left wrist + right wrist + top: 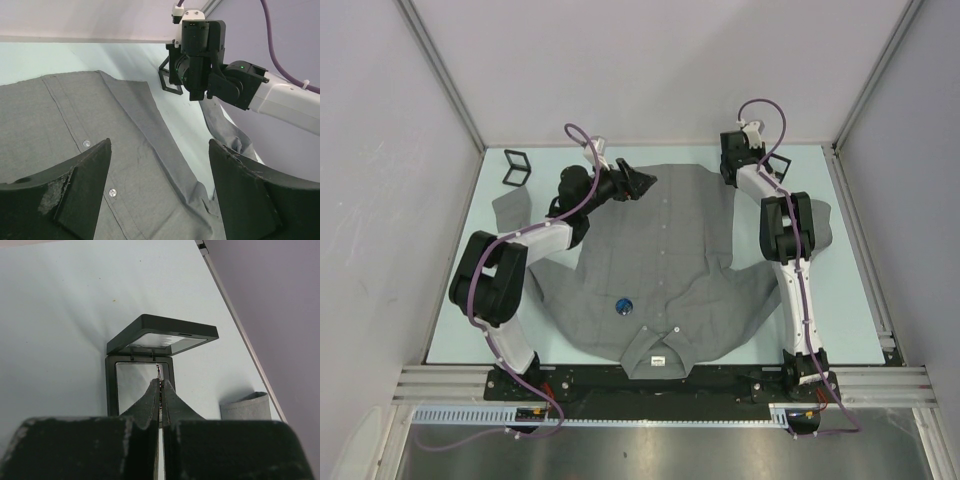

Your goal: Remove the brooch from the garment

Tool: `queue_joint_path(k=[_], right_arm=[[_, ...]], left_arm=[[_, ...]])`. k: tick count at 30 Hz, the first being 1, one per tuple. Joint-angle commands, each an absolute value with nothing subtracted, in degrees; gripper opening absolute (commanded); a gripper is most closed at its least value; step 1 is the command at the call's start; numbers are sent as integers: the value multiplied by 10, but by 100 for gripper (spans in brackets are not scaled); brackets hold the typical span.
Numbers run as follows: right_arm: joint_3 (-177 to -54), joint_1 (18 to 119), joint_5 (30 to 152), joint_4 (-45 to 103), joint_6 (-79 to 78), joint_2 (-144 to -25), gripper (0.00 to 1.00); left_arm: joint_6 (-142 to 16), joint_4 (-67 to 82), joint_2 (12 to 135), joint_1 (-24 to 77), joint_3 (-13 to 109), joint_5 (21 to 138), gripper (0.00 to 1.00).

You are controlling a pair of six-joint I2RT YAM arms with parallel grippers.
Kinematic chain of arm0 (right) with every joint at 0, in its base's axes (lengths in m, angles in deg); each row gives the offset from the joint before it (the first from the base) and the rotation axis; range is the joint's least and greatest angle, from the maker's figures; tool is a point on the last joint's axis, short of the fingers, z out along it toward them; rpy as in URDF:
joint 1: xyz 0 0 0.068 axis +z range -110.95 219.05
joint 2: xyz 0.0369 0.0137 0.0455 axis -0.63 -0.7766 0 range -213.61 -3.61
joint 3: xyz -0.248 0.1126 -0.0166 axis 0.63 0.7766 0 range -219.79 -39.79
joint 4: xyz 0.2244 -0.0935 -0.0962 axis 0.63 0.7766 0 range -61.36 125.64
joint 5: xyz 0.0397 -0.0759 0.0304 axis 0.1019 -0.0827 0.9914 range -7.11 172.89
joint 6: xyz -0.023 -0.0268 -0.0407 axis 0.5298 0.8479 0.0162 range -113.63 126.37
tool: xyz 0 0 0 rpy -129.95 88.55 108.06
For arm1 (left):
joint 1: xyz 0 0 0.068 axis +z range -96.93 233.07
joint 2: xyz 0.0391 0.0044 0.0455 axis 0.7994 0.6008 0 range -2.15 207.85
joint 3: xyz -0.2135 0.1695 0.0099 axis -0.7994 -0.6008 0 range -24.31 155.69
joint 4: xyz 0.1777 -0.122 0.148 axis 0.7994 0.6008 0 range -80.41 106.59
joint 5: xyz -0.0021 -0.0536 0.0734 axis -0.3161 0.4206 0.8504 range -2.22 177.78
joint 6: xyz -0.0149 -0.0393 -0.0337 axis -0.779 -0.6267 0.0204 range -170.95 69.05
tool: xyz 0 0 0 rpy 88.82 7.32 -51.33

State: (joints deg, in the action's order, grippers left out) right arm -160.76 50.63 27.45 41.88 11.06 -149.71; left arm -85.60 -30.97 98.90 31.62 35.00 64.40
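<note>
The grey shirt (665, 255) lies flat on the table, collar and white neck label toward the arms. A small round blue brooch (624, 305) sits on its chest, left of the button row. My left gripper (638, 183) hangs open and empty over the far hem of the shirt (125, 150), far from the blue brooch. My right gripper (735, 172) is off the shirt at the back right. In the right wrist view it (160, 382) is shut on a small thin glinting piece, seemingly a brooch (159, 371), just above an open black display case (140, 385).
A second open black case (517, 167) stands at the back left of the table. The shirt's right sleeve (815, 225) lies under the right arm, and its cuff (245, 406) shows beside the case. Grey walls enclose the table on three sides.
</note>
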Motion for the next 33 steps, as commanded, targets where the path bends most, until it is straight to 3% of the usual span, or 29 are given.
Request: queue_joint_path(k=[1, 15, 27, 33], right_arm=[[-1642, 501, 248, 434, 105, -1509, 0], [-1653, 497, 257, 457, 93, -1516, 1], [-1657, 500, 271, 459, 91, -1511, 23], [-1654, 509, 276, 452, 97, -1499, 30]], left_arm=[[-862, -345, 984, 318, 346, 628, 82], [-863, -348, 985, 319, 345, 626, 82], [-861, -345, 983, 320, 345, 623, 82], [-857, -340, 981, 320, 345, 624, 82]])
